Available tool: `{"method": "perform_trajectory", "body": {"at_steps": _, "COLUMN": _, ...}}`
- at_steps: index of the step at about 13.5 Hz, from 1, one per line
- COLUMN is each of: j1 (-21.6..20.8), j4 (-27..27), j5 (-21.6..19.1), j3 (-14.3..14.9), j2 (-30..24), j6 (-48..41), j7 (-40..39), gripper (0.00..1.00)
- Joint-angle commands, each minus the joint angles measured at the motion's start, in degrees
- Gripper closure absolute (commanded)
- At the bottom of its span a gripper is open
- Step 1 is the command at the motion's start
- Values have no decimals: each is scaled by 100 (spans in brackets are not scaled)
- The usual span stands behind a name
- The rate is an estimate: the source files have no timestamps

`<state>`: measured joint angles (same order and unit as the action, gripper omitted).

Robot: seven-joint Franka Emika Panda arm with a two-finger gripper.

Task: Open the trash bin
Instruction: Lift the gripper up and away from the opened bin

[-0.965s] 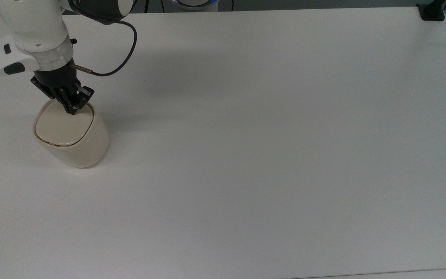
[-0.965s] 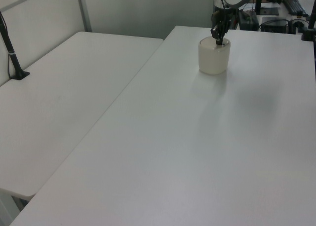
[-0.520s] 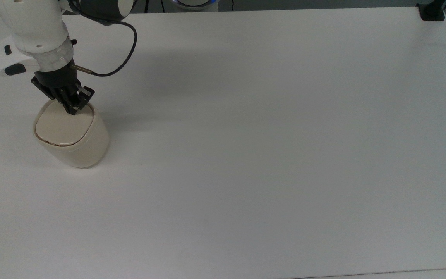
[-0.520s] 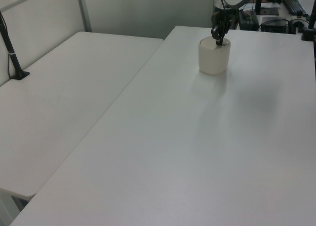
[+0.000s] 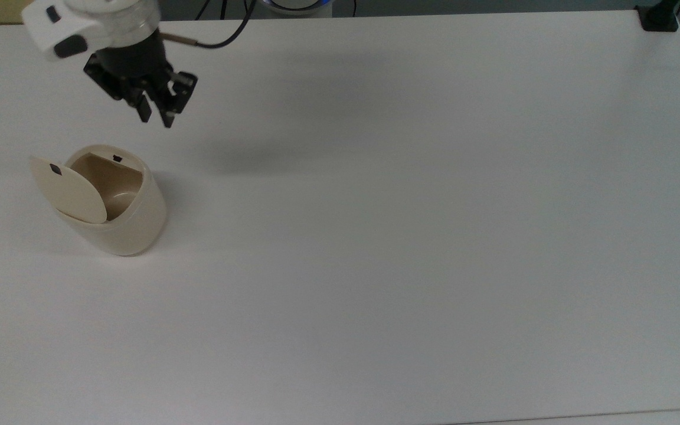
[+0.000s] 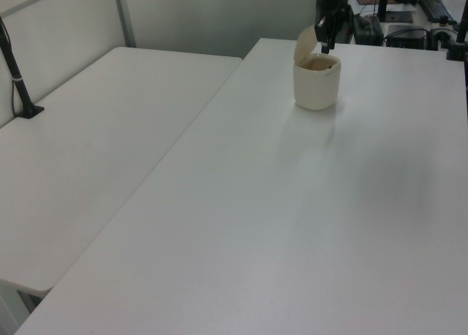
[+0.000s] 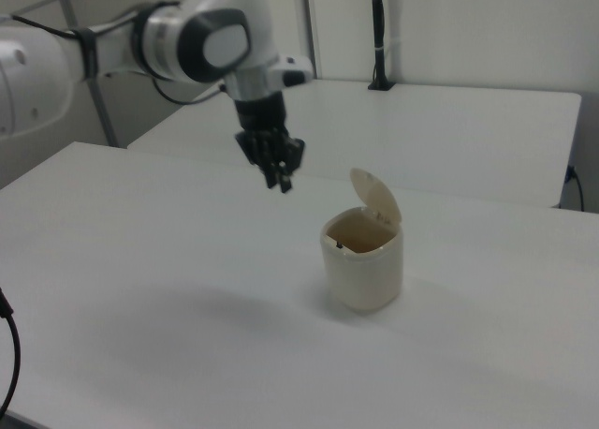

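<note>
Presently listed: trash bin (image 5: 121, 218), cream plastic, standing upright near the top view's left edge of the white bench (image 5: 411, 236); lid (image 5: 68, 192) swung up on its hinge, interior exposed and apparently empty, small black latch on the lid's underside. Gripper (image 5: 158, 112) hangs above and apart from the bin, toward the top view's upper right of it; fingers (image 7: 281, 176) set narrow with a slight gap, holding nothing. Task judged complete. Risks: a low sweep of the arm across the bin could knock the lid shut or topple the light body; the upright lid may drop by itself if its hinge is loose.
</note>
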<state>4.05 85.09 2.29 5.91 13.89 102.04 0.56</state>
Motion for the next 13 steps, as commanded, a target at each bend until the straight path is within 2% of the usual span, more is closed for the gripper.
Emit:
{"method": "perform_trajectory", "body": {"at_steps": 1, "j1": -517, "j4": 175, "j5": -71, "j3": 59, "j2": -728, "j6": -684, "j7": -29, "gripper": 48}}
{"method": "perform_trajectory", "body": {"at_steps": 2, "j1": -710, "j4": 175, "j5": -71, "j3": 59, "j2": -930, "j6": -930, "j7": -38, "gripper": 40}}
{"method": "perform_trajectory", "body": {"at_steps": 4, "j1": -1001, "j4": 218, "j5": -19, "j3": 51, "j2": -1151, "j6": -1239, "j7": -38, "gripper": 2}}
{"method": "perform_trajectory", "body": {"at_steps": 7, "j1": -1222, "j4": 219, "j5": 78, "j3": 59, "j2": -1204, "j6": -1424, "j7": -29, "gripper": 0}}
{"method": "perform_trajectory", "body": {"at_steps": 13, "j1": -1011, "j4": 236, "j5": 8, "j3": 94, "j2": -1292, "j6": -1521, "j7": -56, "gripper": 0}}
